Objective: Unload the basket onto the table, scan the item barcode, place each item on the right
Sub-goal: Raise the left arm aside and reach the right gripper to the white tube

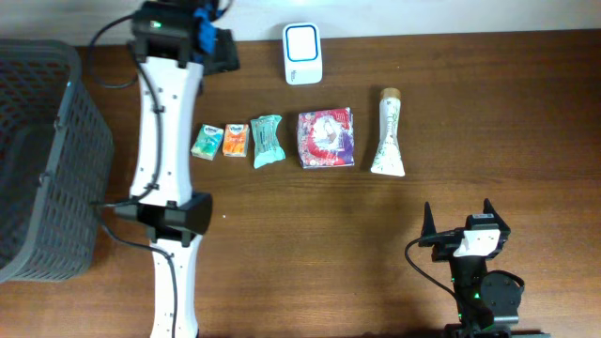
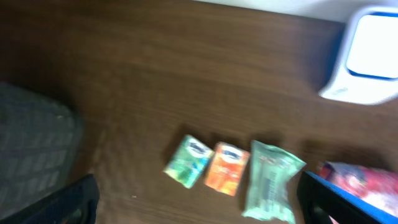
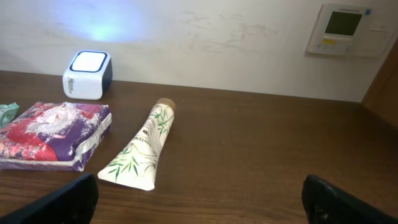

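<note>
The white scanner [image 1: 302, 53] with a blue-rimmed face stands at the back of the table, also seen in the left wrist view [image 2: 367, 56] and right wrist view [image 3: 87, 74]. In front of it lies a row of items: green packet [image 1: 207, 141], orange packet [image 1: 234, 140], teal wipes pack [image 1: 267, 141], red-purple pack [image 1: 326, 138] and white bamboo-print tube [image 1: 388, 134]. My left gripper [image 1: 214, 45] hangs high over the back left, open and empty [image 2: 199, 208]. My right gripper [image 1: 458, 218] rests open at the front right, short of the tube [image 3: 140, 149].
A dark mesh basket [image 1: 38, 160] fills the left edge of the table. The left arm's white links [image 1: 160, 141] run from the front edge to the back, just left of the item row. A wall panel [image 3: 342, 28] hangs behind the table.
</note>
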`<state>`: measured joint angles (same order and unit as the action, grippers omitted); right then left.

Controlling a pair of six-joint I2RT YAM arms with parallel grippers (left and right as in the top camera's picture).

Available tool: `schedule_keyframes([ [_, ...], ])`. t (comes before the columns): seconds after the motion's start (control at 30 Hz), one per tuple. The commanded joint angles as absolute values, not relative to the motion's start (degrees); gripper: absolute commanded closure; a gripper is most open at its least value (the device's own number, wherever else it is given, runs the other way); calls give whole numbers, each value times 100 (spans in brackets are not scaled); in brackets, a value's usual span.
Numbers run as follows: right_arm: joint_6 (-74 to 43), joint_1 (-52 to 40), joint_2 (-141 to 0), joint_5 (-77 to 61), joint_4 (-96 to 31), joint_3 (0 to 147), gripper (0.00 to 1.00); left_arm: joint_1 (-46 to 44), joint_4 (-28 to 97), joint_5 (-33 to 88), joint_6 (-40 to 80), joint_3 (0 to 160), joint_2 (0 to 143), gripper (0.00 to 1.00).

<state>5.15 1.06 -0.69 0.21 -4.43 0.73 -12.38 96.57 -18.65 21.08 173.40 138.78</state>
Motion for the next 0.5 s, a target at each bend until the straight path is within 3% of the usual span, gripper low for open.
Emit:
schedule_keyframes([
  [0.0, 556, 71, -32, 69, -467, 32, 2, -808, 9673, -1431, 2023, 17347, 13863, 1],
  [0.13, 552, 71, -32, -132, -445, 32, 2, -744, 9673, -1391, 2023, 17347, 13863, 1],
  [0.2, 552, 71, -32, -1898, -228, 32, 2, -744, 9671, -1391, 2023, 17347, 13863, 1],
  [0.27, 554, 71, -32, -4508, 154, 32, 2, -744, 9673, -1393, 2023, 17347, 13863, 1],
  [0.3, 554, 71, -32, -4906, 513, 32, 2, -744, 9673, -1391, 2023, 17347, 13863, 1],
  [0.37, 257, 71, -32, -5085, 937, 32, 2, -744, 9673, -1391, 2023, 17347, 13863, 1],
  [0.47, -917, 71, -32, -4233, 3249, 62, 1, -744, 9673, -1391, 2023, 17347, 13863, 1],
])
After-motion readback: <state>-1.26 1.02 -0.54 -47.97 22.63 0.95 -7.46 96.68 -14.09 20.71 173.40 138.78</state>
